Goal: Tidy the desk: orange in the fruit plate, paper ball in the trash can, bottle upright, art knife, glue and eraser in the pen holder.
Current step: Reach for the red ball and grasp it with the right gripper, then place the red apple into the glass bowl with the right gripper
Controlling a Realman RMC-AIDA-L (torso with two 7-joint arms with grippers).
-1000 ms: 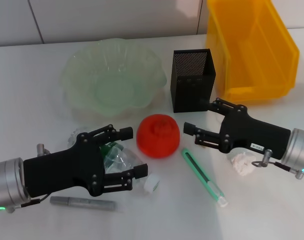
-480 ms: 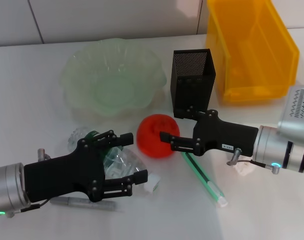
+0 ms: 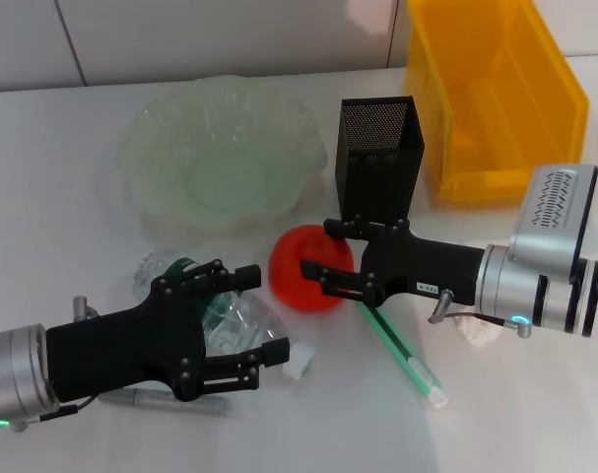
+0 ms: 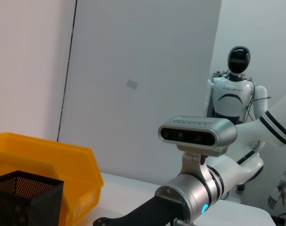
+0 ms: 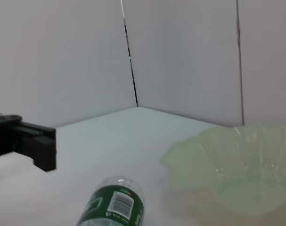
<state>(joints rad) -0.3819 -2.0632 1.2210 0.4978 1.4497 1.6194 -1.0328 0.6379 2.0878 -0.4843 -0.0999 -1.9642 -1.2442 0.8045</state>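
Bottle [image 3: 215, 305] first, lying on its side at the near left of the worktop [image 3: 62, 197], its long axis running from about ten o'clock down to four o'clock with the white cap toward four. The left end effector [image 3: 256, 317] hangs right over it, fingers spread wide on either side of the clear body, with no grip on it that I can make out. Just nearer than that lies a grey pen-like stick [image 3: 161, 401], partly under the arm.

Past the bottle, toward the middle, sits the orange [image 3: 310, 267], round, bright red-orange, dimpled on top. The right end effector [image 3: 315, 253] comes at it from three o'clock, its fingers apart and bracketing the fruit's right side; I judge this the arm nearer to it, and the fruit not yet gripped. The green art knife [image 3: 402, 350] lies below that arm, pointing toward five o'clock.

Farther off, the pale green fruit plate [image 3: 151, 128] lies at about eleven o'clock from the orange, the black mesh pen holder [image 3: 379, 158] at one o'clock, the yellow bin [image 3: 500, 99] beyond.
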